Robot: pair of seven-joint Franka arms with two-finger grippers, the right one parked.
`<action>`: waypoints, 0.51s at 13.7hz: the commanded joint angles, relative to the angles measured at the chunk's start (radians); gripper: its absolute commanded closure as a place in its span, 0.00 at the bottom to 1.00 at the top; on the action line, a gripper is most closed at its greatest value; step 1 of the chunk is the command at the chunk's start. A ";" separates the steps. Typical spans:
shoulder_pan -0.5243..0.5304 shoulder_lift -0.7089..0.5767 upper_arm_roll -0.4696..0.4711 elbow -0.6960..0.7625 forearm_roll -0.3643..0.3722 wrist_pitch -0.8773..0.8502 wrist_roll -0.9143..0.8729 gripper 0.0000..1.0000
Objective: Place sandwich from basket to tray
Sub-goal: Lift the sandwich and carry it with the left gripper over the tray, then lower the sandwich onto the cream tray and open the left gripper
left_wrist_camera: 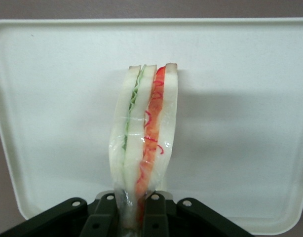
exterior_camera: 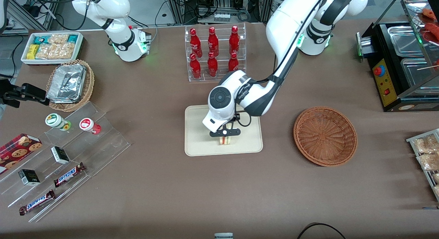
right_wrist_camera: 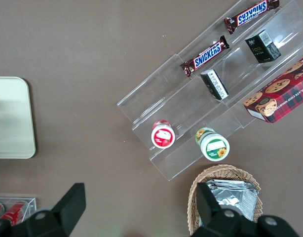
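My gripper (exterior_camera: 225,135) hangs over the cream tray (exterior_camera: 199,143), shut on the wrapped sandwich (exterior_camera: 225,140), whose lower end is still in the air above the tray's surface. In the left wrist view the sandwich (left_wrist_camera: 144,138) shows its cut edge, with green and red-orange filling between pale bread, and the two black fingers (left_wrist_camera: 103,215) pinch the near end of it over the tray (left_wrist_camera: 240,123). The reddish-brown wicker basket (exterior_camera: 325,135) stands empty beside the tray, toward the working arm's end of the table.
A clear rack of red bottles (exterior_camera: 214,52) stands just farther from the front camera than the tray. A clear stepped display (exterior_camera: 68,156) with snack bars and cups, a tan basket of foil containers (exterior_camera: 70,84) and a white snack bin (exterior_camera: 52,47) lie toward the parked arm's end.
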 commanded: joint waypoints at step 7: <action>-0.031 0.045 0.012 0.055 -0.004 -0.031 -0.062 1.00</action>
